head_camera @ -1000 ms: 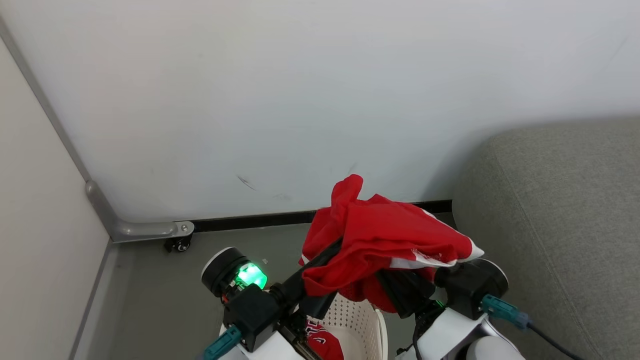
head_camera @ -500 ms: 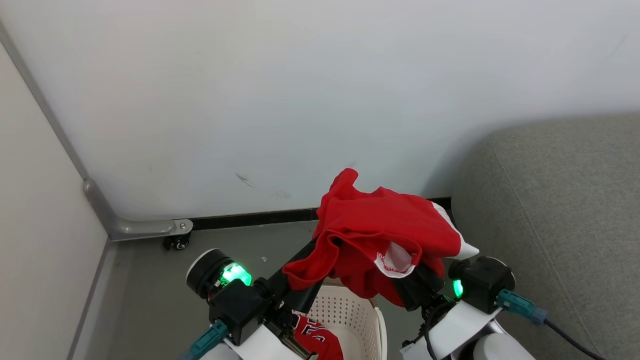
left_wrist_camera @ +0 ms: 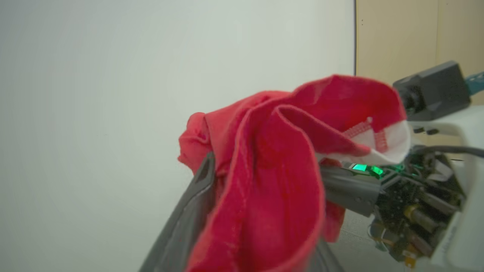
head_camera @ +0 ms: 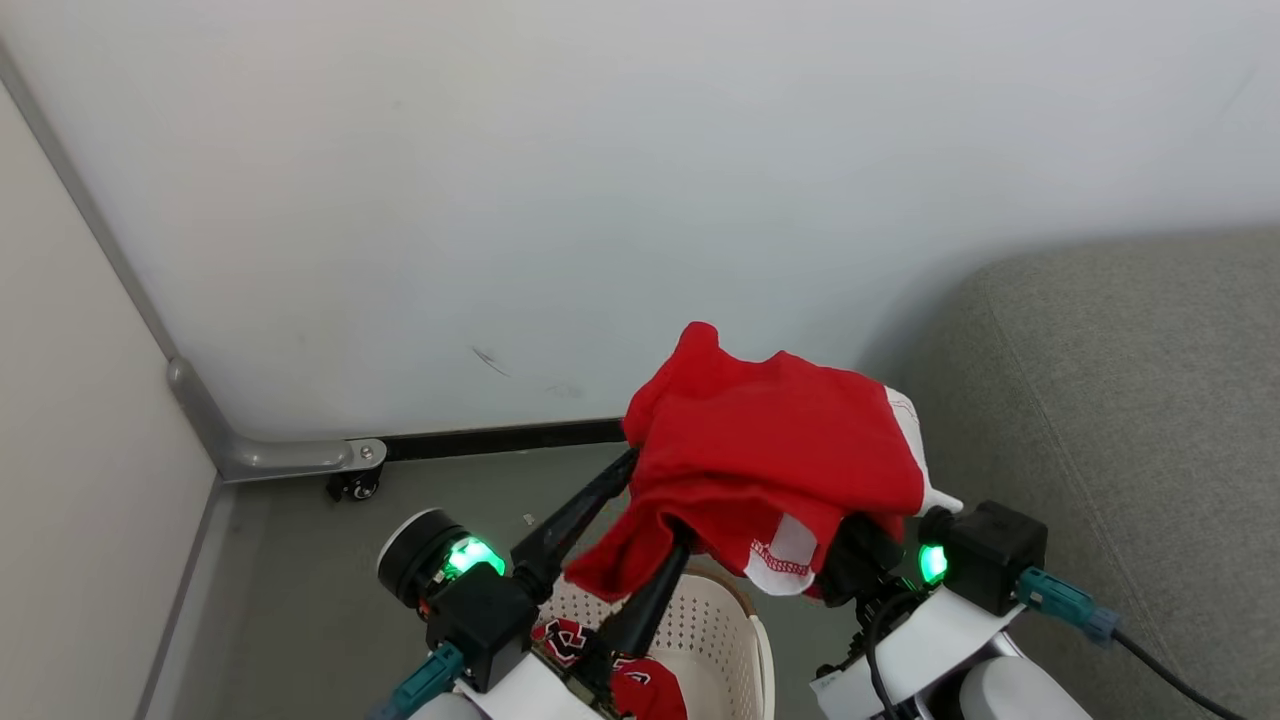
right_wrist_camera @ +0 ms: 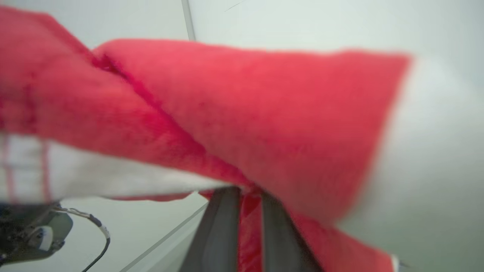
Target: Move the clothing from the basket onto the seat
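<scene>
The right end effector [right_wrist_camera: 251,196] is clamping the red shorts [head_camera: 780,450] above the basket [head_camera: 740,640] beside the grey sofa [head_camera: 1130,400]; the left end effector [head_camera: 660,492] is standing with fingers [head_camera: 575,510] parted, cloth draping over them.

The shorts [head_camera: 780,450] draped over the left claw [head_camera: 660,490] are soft, matt red knit cloth, with a white cloth hem stitched in red. That claw looks like dark, smooth, matt plastic. Below it the basket [head_camera: 715,625] is cream plastic, perforated, with a faint sheen. The jersey [head_camera: 645,692] inside is red cloth with a black-and-white print. Right of the right claw [right_wrist_camera: 245,190] the sofa [head_camera: 1130,400] is coarse grey woven fabric, matt. Beyond both claws the wall [head_camera: 600,200] is smooth and matt.
</scene>
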Motion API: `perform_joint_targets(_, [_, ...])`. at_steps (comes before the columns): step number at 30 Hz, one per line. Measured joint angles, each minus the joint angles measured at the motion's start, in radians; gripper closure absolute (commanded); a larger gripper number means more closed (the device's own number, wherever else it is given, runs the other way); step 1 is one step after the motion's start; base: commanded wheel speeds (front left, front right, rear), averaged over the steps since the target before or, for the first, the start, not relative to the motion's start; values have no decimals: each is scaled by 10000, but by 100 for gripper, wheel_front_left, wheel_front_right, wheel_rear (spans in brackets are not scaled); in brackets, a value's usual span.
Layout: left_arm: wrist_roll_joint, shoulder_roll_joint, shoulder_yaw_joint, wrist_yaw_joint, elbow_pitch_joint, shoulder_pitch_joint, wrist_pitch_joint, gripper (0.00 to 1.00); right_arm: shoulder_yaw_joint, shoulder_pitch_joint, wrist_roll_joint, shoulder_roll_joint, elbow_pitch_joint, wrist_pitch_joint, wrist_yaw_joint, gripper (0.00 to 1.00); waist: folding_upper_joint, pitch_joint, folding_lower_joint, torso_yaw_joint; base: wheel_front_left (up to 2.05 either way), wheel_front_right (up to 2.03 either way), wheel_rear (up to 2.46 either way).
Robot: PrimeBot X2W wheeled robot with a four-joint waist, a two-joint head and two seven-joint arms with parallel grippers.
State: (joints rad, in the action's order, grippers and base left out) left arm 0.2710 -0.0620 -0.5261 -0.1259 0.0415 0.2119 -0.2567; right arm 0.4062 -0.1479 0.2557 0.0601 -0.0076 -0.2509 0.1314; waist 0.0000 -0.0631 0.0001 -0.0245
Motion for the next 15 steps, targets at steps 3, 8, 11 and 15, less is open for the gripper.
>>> perform_joint_targets(3, [0, 2, -21, 0, -117, -72, 0, 0, -40, 0, -2, 0, -33, 0, 0, 100, 0, -6, -1, 11, 0, 0, 0])
perform_joint_targets(8, [-6, 0, -17, 0, -318, -207, 0, 0, -190, -1, -90, -4, -81, 0, 0, 100, 0, -20, -1, 27, 0, 0, 0])
perform_joint_targets(11, [-46, -4, -17, 0, -449, -209, 0, 0, -339, -1, -90, -6, -105, 0, 0, 100, 0, -25, -1, 32, 0, 0, 0])
perform_joint_targets(15, [-102, -33, -48, 0, -654, -301, 0, 0, -439, -1, -90, -6, -117, 0, 0, 100, 0, -26, -1, 35, 0, 0, 0])
